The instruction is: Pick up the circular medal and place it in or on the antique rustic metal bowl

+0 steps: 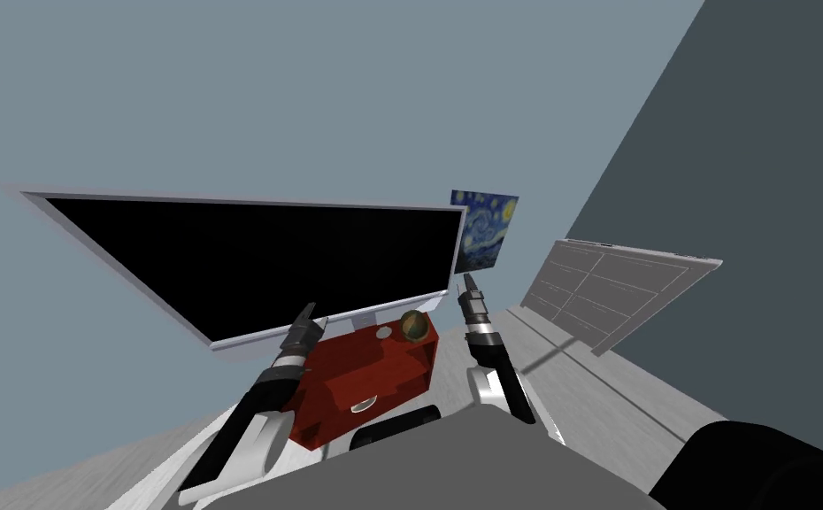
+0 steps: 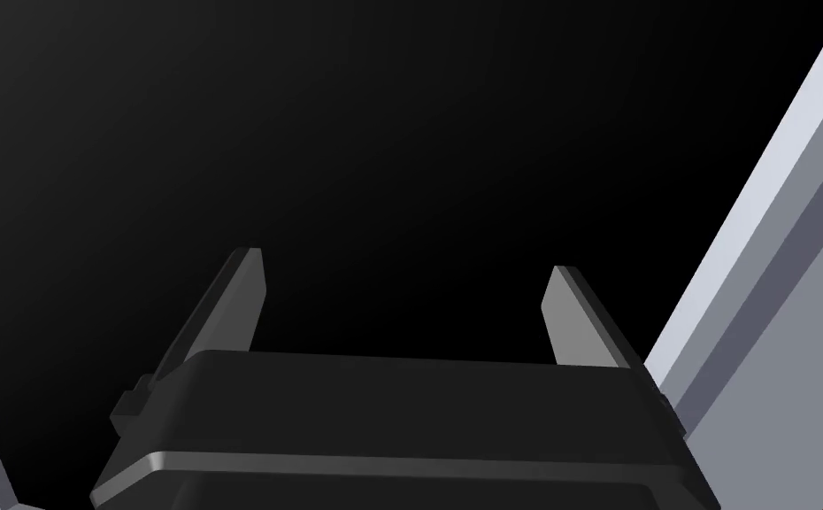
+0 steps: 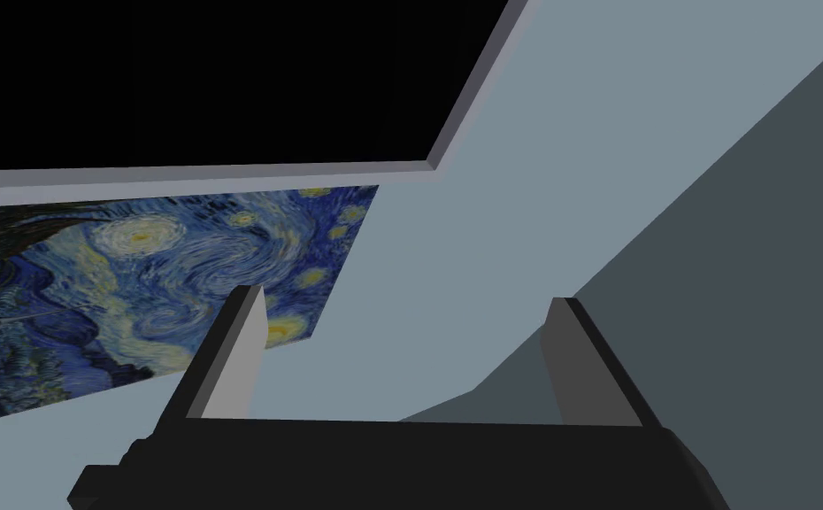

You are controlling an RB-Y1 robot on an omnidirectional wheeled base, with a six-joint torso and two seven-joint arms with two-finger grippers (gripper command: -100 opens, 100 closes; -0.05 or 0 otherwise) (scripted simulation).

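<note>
My left jaws and right jaws both stand open, empty — the medal (image 1: 384, 333) lies at the bowl's (image 1: 413, 325) nine o'clock on the red worktop (image 1: 357, 376), below the screen (image 1: 250, 257).

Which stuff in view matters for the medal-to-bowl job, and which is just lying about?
Job: medal, bowl, both on the red cabinet; left end effector, right end effector, both open.
Lying about: TV, painting, grey panel.
</note>
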